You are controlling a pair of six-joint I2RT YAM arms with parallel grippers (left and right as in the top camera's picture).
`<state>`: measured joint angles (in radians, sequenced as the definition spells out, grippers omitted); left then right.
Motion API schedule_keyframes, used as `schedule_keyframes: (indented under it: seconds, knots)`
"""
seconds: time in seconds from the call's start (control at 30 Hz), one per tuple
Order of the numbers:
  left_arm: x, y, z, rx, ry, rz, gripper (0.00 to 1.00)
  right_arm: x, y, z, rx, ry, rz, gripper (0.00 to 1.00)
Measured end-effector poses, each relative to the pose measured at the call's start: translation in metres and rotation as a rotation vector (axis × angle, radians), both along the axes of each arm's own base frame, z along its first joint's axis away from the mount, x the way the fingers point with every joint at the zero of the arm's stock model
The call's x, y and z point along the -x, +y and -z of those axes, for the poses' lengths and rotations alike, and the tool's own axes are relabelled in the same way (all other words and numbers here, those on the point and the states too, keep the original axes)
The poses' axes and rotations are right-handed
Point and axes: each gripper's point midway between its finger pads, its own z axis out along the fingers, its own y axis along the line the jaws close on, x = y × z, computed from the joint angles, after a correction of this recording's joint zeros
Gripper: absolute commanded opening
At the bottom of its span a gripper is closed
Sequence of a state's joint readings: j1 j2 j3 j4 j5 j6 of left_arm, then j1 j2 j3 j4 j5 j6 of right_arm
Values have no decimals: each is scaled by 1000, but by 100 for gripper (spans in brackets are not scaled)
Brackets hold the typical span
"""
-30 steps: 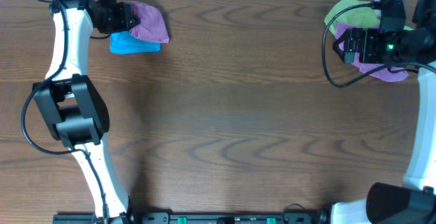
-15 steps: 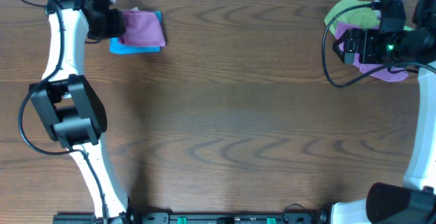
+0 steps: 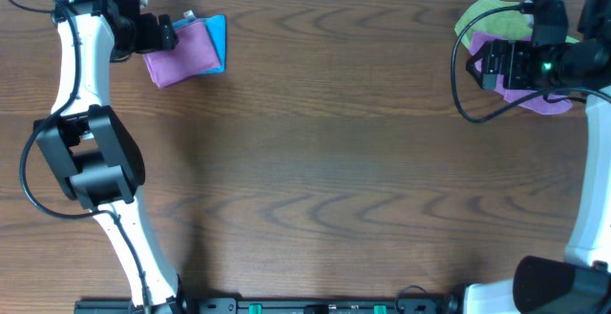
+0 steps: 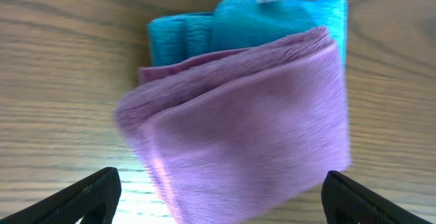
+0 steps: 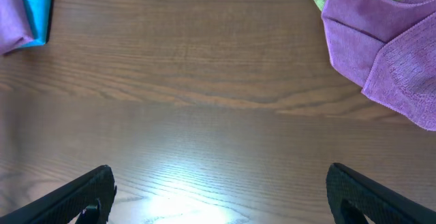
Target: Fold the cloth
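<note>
At the table's far left, the cloth (image 3: 186, 54) is laid folded on a blue cloth (image 3: 216, 33), apparently stacked there as finished work. The left gripper (image 3: 160, 35) is spread wide just beside it, with nothing held. The cloth's long axis is set roughly across the table, slightly tilted, pointing away from that gripper. At the right, the right gripper (image 3: 489, 66) is held wide and empty over a crumpled purple towel (image 5: 381, 47), likely readied for pickup.

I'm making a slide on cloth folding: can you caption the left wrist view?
Folded purple cloth resting on a blue cloth on the wooden table, left gripper open at its edge.
</note>
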<state>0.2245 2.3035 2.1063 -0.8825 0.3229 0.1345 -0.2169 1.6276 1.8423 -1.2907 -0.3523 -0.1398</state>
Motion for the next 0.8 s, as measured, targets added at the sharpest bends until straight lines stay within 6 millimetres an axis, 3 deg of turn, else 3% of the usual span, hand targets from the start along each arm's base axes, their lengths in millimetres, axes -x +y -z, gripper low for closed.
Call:
schedule_keyframes:
  seconds: [0.17, 0.33, 0.43, 0.5, 0.67, 0.73, 0.8]
  knots:
    - [5, 8, 3, -5, 32, -58, 95, 0, 0, 0, 0, -2, 0, 98]
    - [28, 5, 10, 40, 133, -98, 95, 1, 1, -4, 0, -14, -6, 99]
    - [44, 0, 3, 61, 186, -108, 95, 0, 2, -6, 3, -27, -11, 99]
    - [60, -4, -15, 71, 213, -115, 95, -1, 1, -7, 7, -34, -15, 98]
    - [80, -12, -87, 52, 94, -113, 95, -3, 1, -8, 18, -46, -30, 98]
    - [95, -21, -102, 48, 58, -104, 95, -3, 1, -8, 21, -49, -33, 98]
    - [104, -29, -103, 46, 36, -95, 95, -4, 1, -9, 24, -54, -35, 98]
